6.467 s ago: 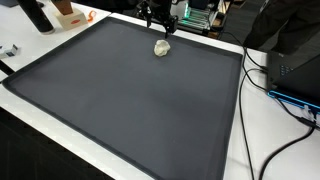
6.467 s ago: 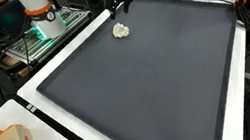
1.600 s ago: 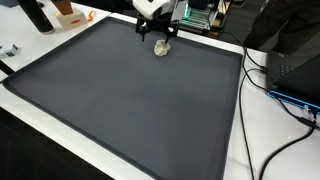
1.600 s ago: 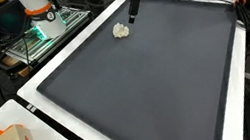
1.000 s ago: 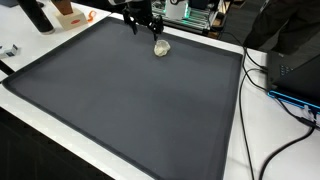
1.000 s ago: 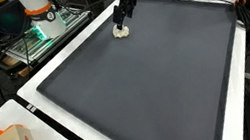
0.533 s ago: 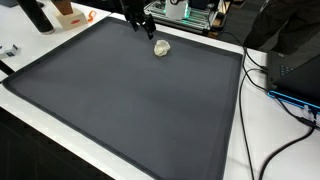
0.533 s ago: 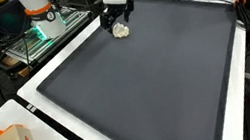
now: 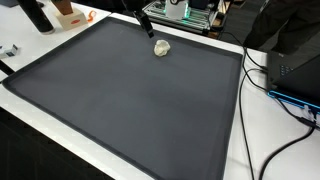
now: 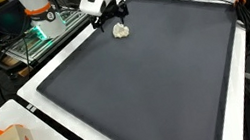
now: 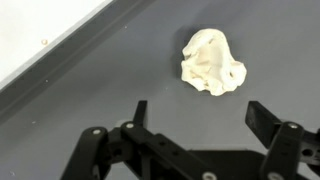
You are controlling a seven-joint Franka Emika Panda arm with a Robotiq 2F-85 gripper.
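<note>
We see the wad [image 11: 212,63], a pale crumpled lump, lying loose on the dark mat [image 11: 90,95] near its far edge, close to the white table [image 11: 40,30] strip. Nothing props or pins it, so it simply rests on its own folds. The gripper [image 11: 197,110] is empty, its 2 fingers spread wide. In the wrist view the wad lies beyond the fingertips, not between them, and apart from both. We judge that the wide spread suits a soft thing of uneven shape. In both exterior views the arm leans in from beyond the mat's far edge, with the gripper [image 10: 112,19] hovering above the mat, close to the wad [image 10: 120,30]. It does not touch the mat.
</note>
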